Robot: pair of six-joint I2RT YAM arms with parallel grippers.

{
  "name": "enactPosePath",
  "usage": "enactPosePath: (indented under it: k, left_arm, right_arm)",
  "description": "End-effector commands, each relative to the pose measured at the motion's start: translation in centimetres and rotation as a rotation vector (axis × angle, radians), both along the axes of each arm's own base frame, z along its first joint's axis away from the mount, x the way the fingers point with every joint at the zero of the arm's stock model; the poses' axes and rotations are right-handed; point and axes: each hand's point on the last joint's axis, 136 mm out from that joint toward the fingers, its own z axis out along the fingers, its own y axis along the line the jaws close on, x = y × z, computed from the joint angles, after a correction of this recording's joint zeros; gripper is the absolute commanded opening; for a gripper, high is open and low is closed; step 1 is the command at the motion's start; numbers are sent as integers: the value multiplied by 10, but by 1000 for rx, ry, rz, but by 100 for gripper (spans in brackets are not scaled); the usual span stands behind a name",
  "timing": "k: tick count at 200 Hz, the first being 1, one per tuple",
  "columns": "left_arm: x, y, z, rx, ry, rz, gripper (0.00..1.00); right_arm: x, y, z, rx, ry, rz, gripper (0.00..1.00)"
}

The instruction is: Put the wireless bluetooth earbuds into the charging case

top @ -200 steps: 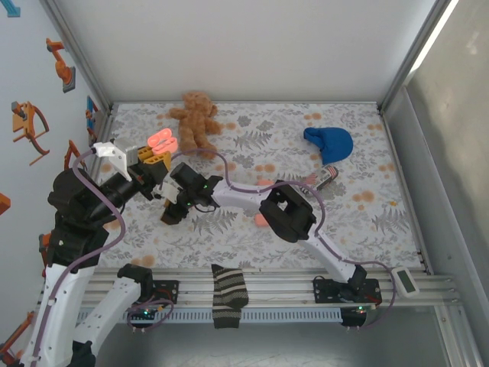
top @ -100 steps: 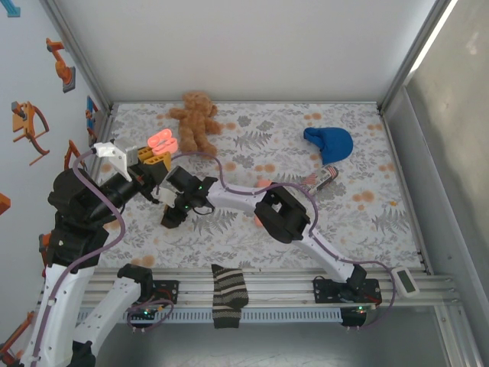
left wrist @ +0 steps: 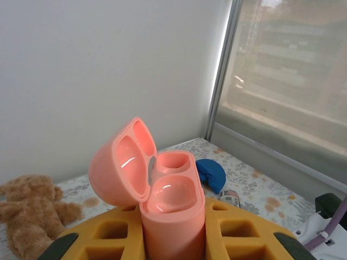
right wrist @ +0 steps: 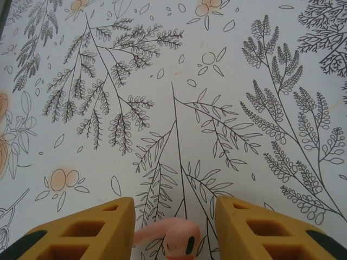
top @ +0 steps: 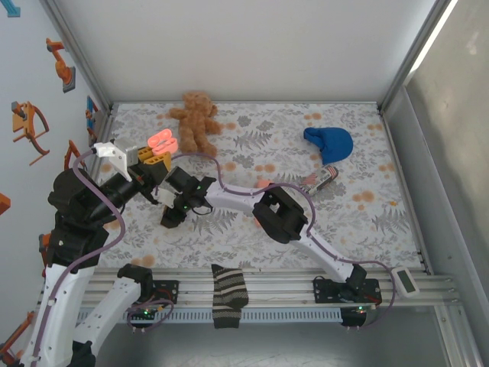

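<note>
My left gripper (top: 155, 158) is shut on the pink charging case (top: 161, 141) and holds it up at the table's left. In the left wrist view the case (left wrist: 173, 216) stands upright between the yellow fingers (left wrist: 244, 233). Its lid (left wrist: 122, 162) is swung open and both wells are bare. My right gripper (top: 170, 214) points down at the floral table just below the case. In the right wrist view a salmon-pink earbud (right wrist: 176, 238) lies on the cloth between the yellow fingers (right wrist: 92, 230). The right gripper (right wrist: 174, 208) is open, with a gap only to the right of the earbud.
A teddy bear (top: 195, 118) lies at the back left, close behind the case. A blue cap (top: 330, 143) and a small striped tube (top: 322, 177) sit at the right. A striped sock (top: 228, 294) hangs over the near rail. A small pink piece (top: 262, 183) shows by the right arm.
The right arm has shifted a little to the left, its gripper staying low over the cloth. The left arm and the case have not moved.
</note>
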Motion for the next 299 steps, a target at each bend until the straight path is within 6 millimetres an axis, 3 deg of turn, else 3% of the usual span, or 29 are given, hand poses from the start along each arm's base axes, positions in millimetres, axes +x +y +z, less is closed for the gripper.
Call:
enactPosePath:
  k: [1, 55, 155, 248, 271, 299]
  left_arm:
    - [-3, 0, 5, -13, -9, -5, 2]
    - [-2, 0, 4, -13, -6, -3, 2]
    - [-1, 1, 3, -17, -2, 2, 2]
    - [-1, 4, -9, -8, 28, 21, 1]
    - [0, 5, -14, -6, 43, 30, 1]
    - [1, 5, -24, -11, 74, 32, 1]
  right_arm:
    - [-7, -4, -13, -37, 15, 26, 40]
    - [-10, -8, -10, -39, 20, 36, 29]
    - [-15, -16, 4, -10, -20, 54, 20]
    - [-6, -21, 55, 95, -112, -1, 16]
    - [-1, -33, 70, 115, -146, -36, 16]
    - [5, -61, 93, 119, -221, -93, 16]
